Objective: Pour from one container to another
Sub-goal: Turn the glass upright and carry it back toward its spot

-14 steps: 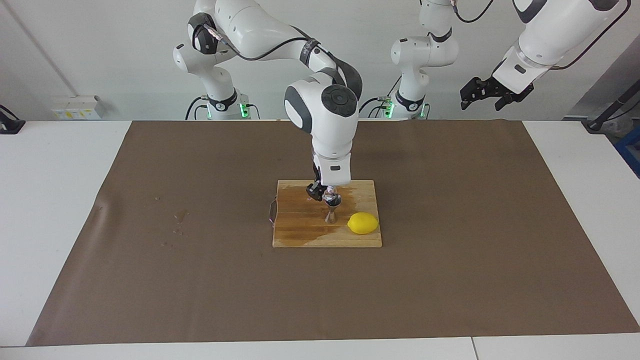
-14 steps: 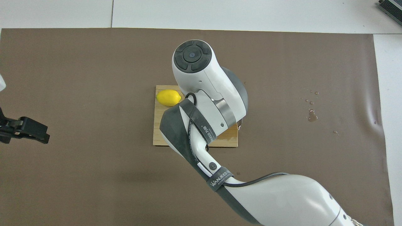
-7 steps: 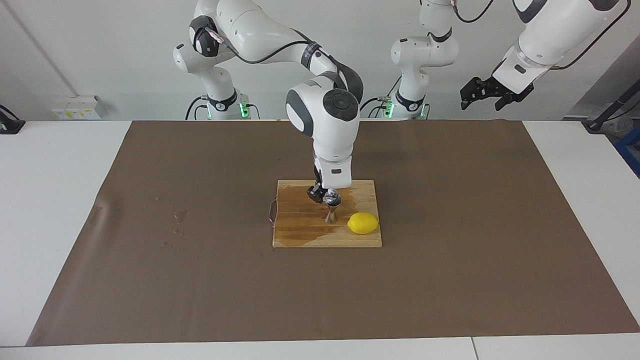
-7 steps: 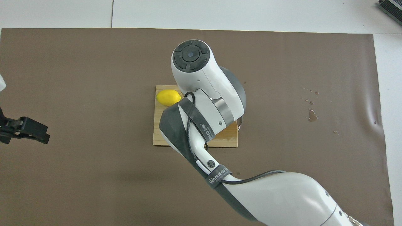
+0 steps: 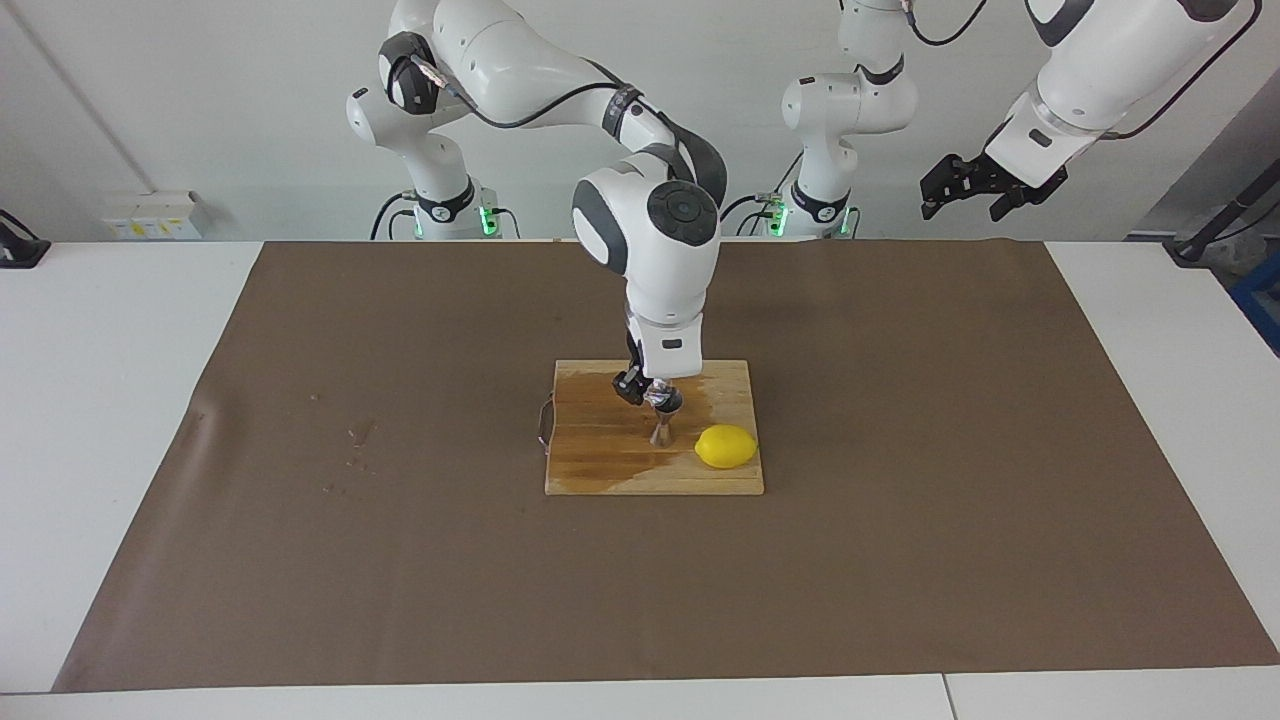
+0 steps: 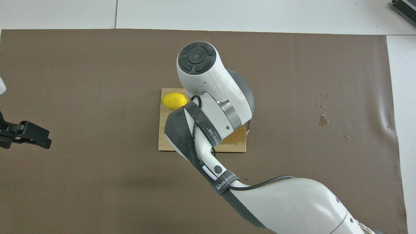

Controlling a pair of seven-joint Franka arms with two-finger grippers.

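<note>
1. The tabletop (image 5: 120, 420) carries a brown mat (image 5: 900, 500) with a few wet drops toward the right arm's end.
2. The right arm has barely moved over the last second. I judge the pour is under way or ending.
3. The wooden board (image 5: 600, 470) lies mid-mat, with a darker wet patch where the right arm reaches down. Some liquid seems to have missed.
4. The left claw (image 5: 975, 185) hangs open, high over the mat's edge at the left arm's end, and waits.
5. The right claw (image 5: 650, 392) is over the board, closed on the glass cup (image 5: 664, 399), and has not loosened. From overhead the arm hides it.
6. The lemon (image 5: 726, 446) sits on the board just beside the jigger, toward the left arm's end.
7. The jigger (image 5: 661, 434) stands upright on the board, shiny, narrow-waisted, directly under the cup.
8. The cup is small and clear, tipped at the jigger's mouth; its contents cannot be made out.
</note>
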